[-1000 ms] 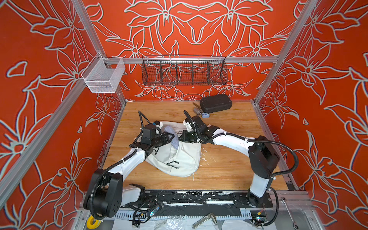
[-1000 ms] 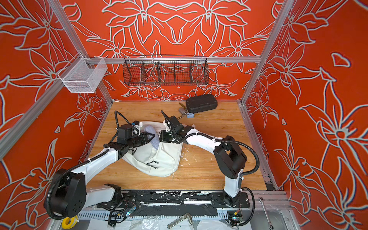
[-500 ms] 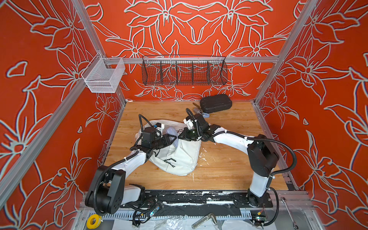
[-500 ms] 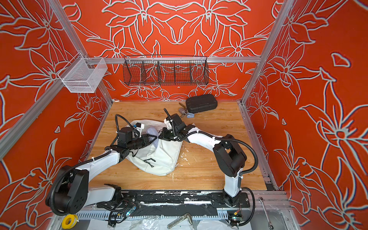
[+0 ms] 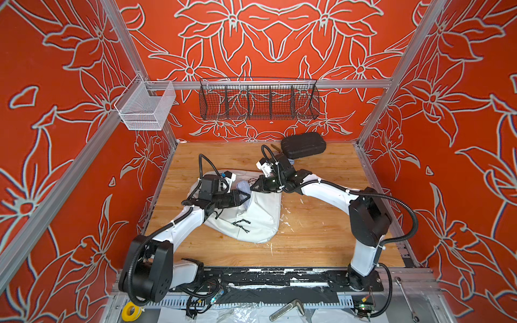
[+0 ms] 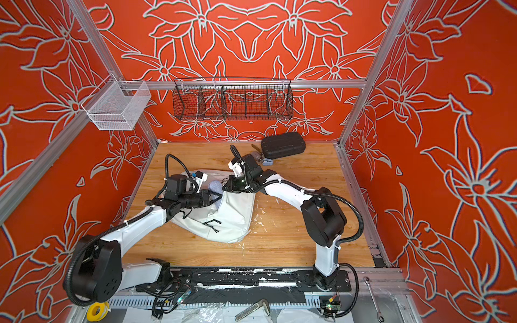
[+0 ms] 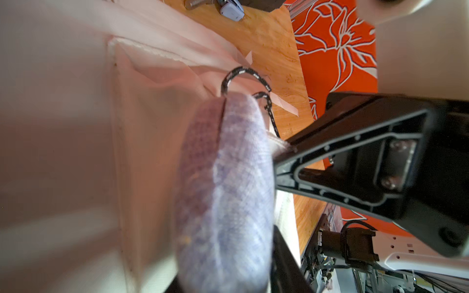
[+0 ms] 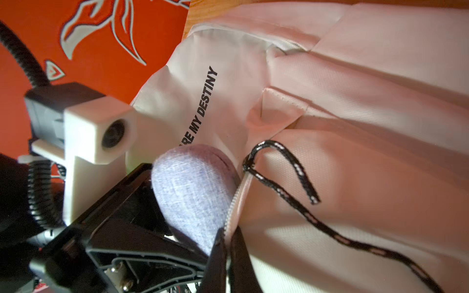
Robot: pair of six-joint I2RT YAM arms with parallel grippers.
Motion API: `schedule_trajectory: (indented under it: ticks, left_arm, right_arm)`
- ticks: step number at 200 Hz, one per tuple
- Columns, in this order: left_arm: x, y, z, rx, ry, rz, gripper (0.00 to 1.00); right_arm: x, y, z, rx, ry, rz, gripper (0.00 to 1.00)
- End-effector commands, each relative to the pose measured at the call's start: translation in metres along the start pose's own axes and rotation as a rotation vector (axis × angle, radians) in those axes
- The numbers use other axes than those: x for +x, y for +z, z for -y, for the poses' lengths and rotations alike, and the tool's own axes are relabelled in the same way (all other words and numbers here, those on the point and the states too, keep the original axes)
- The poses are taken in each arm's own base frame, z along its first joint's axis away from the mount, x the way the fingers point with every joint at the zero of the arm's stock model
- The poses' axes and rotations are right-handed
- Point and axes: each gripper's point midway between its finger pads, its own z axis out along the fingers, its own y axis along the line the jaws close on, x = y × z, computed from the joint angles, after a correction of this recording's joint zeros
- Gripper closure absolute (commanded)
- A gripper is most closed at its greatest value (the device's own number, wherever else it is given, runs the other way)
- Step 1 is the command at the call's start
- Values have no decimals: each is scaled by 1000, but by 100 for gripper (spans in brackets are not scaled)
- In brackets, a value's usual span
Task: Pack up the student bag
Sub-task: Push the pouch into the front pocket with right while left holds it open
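The white student bag [image 5: 257, 221] [image 6: 232, 218] lies mid-table, and its "MY DESTINY" print shows in the right wrist view. My left gripper [image 5: 244, 197] [image 6: 216, 197] [image 7: 228, 274] is shut on a small lavender pouch [image 5: 242, 185] [image 6: 214, 185] [image 7: 228, 190] [image 8: 193, 187], whose end sits at the bag's open mouth. My right gripper [image 5: 253, 188] [image 6: 225, 188] [image 8: 229, 236] is shut on the bag's zipper edge, right beside the pouch. A black zipper cord [image 8: 279, 182] loops over the fabric there.
A black hard case [image 5: 303, 145] [image 6: 282, 145] lies at the back of the wooden table, with small items [image 6: 265, 160] beside it. A black wire basket [image 5: 258, 98] and a white mesh basket [image 5: 145, 109] hang on the walls. Orange walls close three sides.
My left gripper has carried the pouch a little to the right, up to the bag's mouth. The bag's upper fabric has been pulled and reshaped, with the right gripper still pinching its edge.
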Motion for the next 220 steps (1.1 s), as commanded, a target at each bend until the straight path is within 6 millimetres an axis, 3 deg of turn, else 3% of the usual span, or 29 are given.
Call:
schedule_trajectory:
  ticks: [1, 61, 105, 146, 163, 188, 203, 220]
  left_arm:
    - [24, 4, 9, 64, -18, -135, 84]
    - [37, 19, -5, 16, -82, -262, 84]
    - [41, 16, -18, -87, -103, -286, 89]
    - [46, 21, -33, -151, -194, -322, 92]
    - [48, 19, -34, -161, -195, -326, 93]
    - [45, 17, -32, -175, -205, -307, 91]
    - [36, 13, -32, -200, -207, -255, 88]
    - [13, 7, -24, -178, -183, -99, 90]
  right_arm:
    - [-35, -11, -30, -80, -165, 102, 100]
    - [-46, -17, -45, -135, -292, 166, 100]
    - [-55, -26, -16, -51, -238, 221, 100]
    - [-58, -28, -43, -141, -360, 281, 100]
    - [-62, -27, -33, -50, -375, 296, 100]
    - [-70, -19, -15, 38, -341, 292, 100]
    - [-68, -12, -21, -15, -332, 278, 100]
    - [-60, -6, -34, -96, -330, 252, 100]
